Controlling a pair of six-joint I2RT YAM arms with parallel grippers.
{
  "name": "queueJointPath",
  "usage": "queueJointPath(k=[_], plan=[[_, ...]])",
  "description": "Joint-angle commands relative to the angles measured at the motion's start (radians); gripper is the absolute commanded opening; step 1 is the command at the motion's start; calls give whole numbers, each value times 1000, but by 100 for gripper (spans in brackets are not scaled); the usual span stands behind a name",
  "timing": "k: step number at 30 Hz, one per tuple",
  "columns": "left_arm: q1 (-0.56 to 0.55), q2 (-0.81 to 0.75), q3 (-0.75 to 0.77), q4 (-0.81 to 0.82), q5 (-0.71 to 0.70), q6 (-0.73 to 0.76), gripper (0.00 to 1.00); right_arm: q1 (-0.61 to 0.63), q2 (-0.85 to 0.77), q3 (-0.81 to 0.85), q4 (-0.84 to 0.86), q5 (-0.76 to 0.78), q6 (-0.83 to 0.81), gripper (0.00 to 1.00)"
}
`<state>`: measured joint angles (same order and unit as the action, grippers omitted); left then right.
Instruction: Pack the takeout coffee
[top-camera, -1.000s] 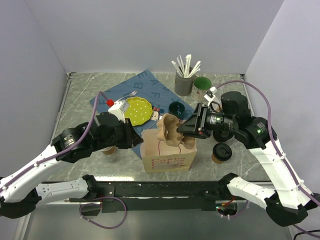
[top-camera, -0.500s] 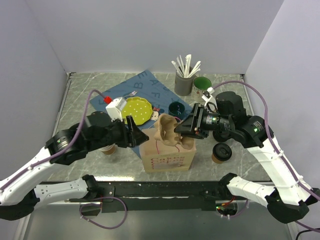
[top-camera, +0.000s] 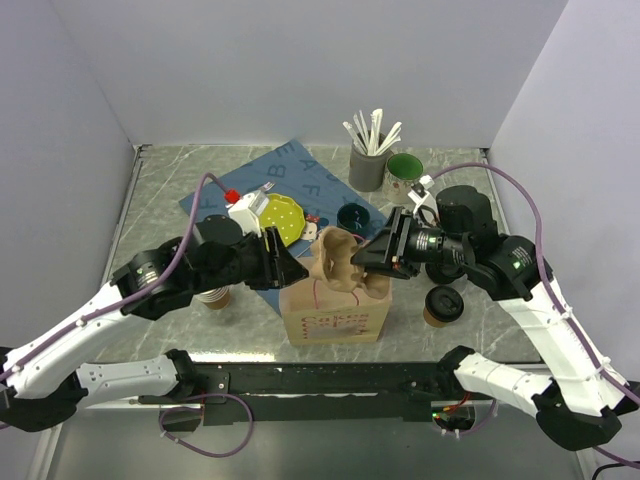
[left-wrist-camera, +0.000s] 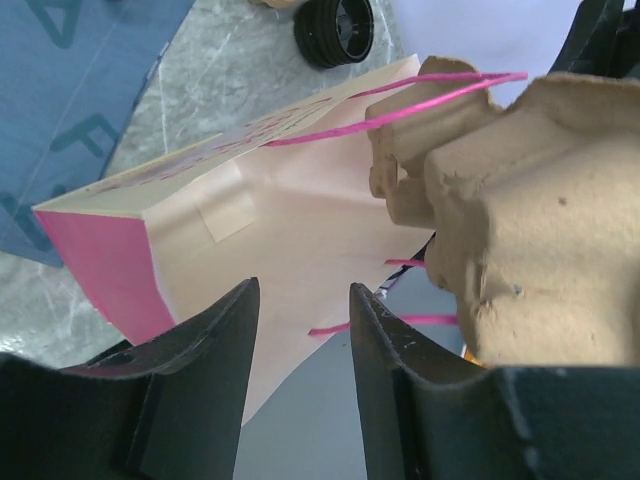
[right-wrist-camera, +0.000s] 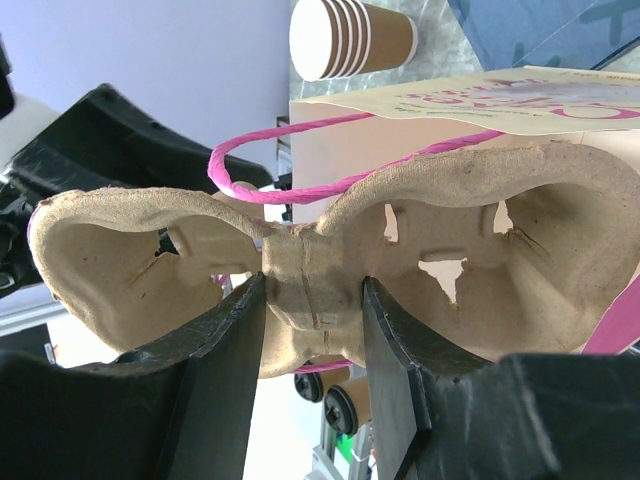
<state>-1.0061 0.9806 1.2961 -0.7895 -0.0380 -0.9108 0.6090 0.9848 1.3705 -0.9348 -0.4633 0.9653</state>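
Note:
The takeout coffee (top-camera: 441, 305), a brown cup with a black lid, stands on the table right of the paper bag (top-camera: 335, 318). My right gripper (top-camera: 374, 262) is shut on the middle ridge of a pulp cup carrier (top-camera: 343, 262) and holds it tilted over the bag's open top; in the right wrist view the gripper (right-wrist-camera: 313, 292) pinches the carrier (right-wrist-camera: 470, 225). My left gripper (top-camera: 290, 268) is open at the bag's upper left edge. In the left wrist view the gripper (left-wrist-camera: 300, 305) has the bag's side wall (left-wrist-camera: 260, 215) just ahead of its fingers.
A stack of lidless paper cups (top-camera: 215, 297) stands under my left arm. A second black-lidded cup (top-camera: 352, 215) sits behind the takeout coffee. A yellow plate (top-camera: 277, 218) lies on a blue mat (top-camera: 300, 175). A grey utensil holder (top-camera: 367, 165) and a green mug (top-camera: 404, 170) stand at the back.
My left gripper has moved right and forward to the bag's upper left edge. My right gripper still holds the carrier over the bag, shifted only slightly.

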Motion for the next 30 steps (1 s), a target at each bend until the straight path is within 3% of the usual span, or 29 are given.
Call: queueJointPath(k=[1, 20, 30], plan=[[3, 12, 8, 71, 32, -62, 47, 6, -34, -16, 44, 12, 12, 36], [4, -42, -115, 231, 328, -126, 57, 6, -49, -28, 57, 35, 33, 36], [3, -95, -170, 220, 355, -114, 58, 8, -20, -1, 34, 61, 24, 36]])
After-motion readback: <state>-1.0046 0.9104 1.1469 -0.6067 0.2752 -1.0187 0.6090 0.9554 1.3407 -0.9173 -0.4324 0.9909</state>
